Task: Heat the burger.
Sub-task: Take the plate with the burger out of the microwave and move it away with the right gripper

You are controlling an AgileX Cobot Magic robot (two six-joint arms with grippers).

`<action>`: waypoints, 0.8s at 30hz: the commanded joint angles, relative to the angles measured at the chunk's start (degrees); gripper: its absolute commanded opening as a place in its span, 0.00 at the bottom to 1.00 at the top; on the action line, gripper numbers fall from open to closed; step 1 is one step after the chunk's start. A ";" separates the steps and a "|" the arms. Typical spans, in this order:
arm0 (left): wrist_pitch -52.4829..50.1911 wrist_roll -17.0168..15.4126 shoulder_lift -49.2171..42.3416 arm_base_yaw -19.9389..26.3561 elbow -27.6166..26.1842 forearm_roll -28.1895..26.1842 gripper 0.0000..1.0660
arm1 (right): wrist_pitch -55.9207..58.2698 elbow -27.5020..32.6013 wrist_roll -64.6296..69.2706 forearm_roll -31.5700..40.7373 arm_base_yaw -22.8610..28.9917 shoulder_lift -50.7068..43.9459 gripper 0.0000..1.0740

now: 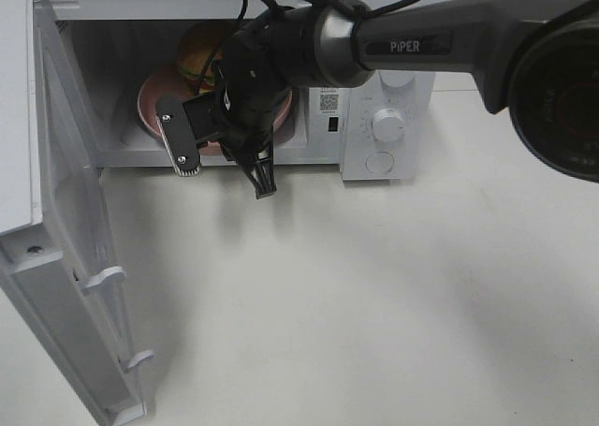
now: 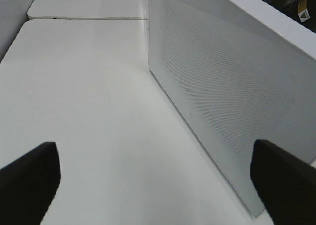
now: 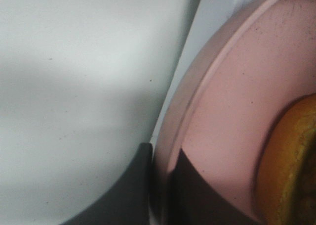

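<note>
The burger [image 1: 201, 51] stands on a round pink plate [image 1: 154, 103] inside the open white microwave [image 1: 386, 126]; my right arm hides most of it. My right gripper [image 1: 255, 164] reaches across to the plate's front rim at the microwave's opening. In the right wrist view the dark fingers [image 3: 133, 195] close on the plate's rim [image 3: 232, 86], with the burger's bun [image 3: 291, 170] at the edge. My left gripper [image 2: 158, 185] is open and empty, high over the table beside the microwave door's outer face [image 2: 232, 101]. It is out of the exterior high view.
The microwave door [image 1: 56, 257] is swung wide open at the left and stands out toward the front. The control panel with a round knob [image 1: 387, 124] is at the microwave's right. White table [image 1: 374, 304] spreads in front.
</note>
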 commanded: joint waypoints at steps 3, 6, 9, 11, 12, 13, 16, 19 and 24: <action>-0.52 0.06 -1.15 -0.11 0.23 -0.23 0.96 | -3.27 5.21 -6.07 -0.23 0.63 -4.81 0.00; -0.52 0.06 -1.15 -0.11 0.23 -0.23 0.96 | -5.61 8.48 -6.70 -0.23 0.63 -7.05 0.00; -0.52 0.06 -1.15 -0.11 0.23 -0.23 0.96 | -8.19 12.26 -6.70 -0.57 0.63 -9.68 0.00; -0.52 0.06 -1.15 -0.11 0.23 -0.23 0.96 | -8.59 13.75 -6.70 -0.57 0.63 -10.89 0.00; -0.52 0.06 -1.15 -0.11 0.23 -0.23 0.96 | -8.82 14.27 -6.70 -0.57 0.63 -11.34 0.00; -0.52 0.06 -1.15 -0.11 0.23 -0.23 0.96 | -8.82 14.27 -6.70 -0.57 0.63 -11.34 0.00; -0.52 0.06 -1.15 -0.11 0.23 -0.23 0.96 | -10.08 16.21 -6.65 -0.57 0.63 -13.06 0.00; -0.52 0.06 -1.15 -0.11 0.23 -0.23 0.96 | -11.29 18.68 -6.47 -0.52 0.63 -15.13 0.00; -0.52 0.06 -1.15 -0.11 0.23 -0.23 0.96 | -11.57 22.23 -6.19 -0.52 0.63 -17.76 0.00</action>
